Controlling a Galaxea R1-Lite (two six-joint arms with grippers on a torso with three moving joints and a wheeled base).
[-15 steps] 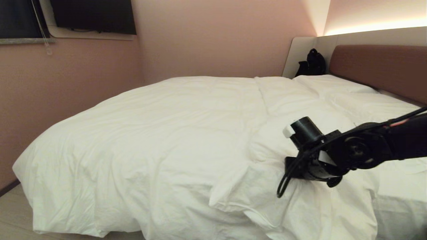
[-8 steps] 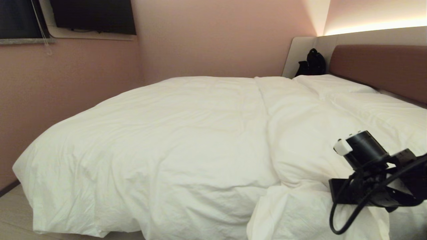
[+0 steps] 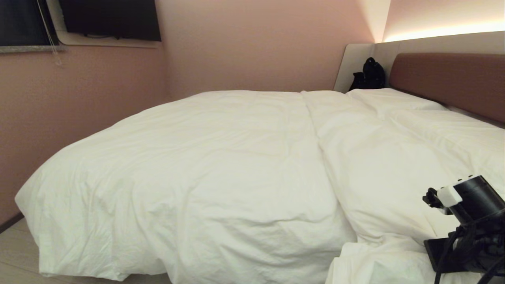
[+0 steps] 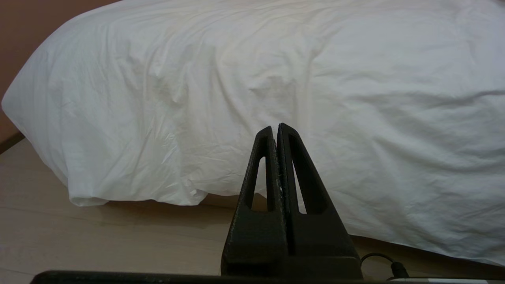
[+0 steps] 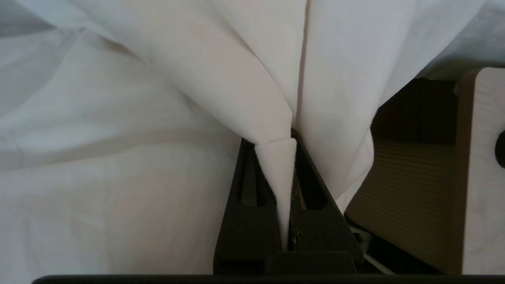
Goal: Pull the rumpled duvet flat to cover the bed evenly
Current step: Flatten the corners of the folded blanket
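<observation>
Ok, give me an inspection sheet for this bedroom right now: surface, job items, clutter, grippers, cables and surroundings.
Surface: bed, brown headboard, covered in white bedding.
Job's things: duvet spread wide, creased; near edge bunched at the right gripper.
Clutter: black bag beside the headboard.
Grippers: right gripper shut on a duvet fold; left gripper shut, empty, off the bed's near side above the floor.
Cables: black cable looped at the right wrist.
Surroundings: pink wall, dark screen.

Creased white duvet (image 3: 221,165) across bed (image 3: 449,79)
</observation>
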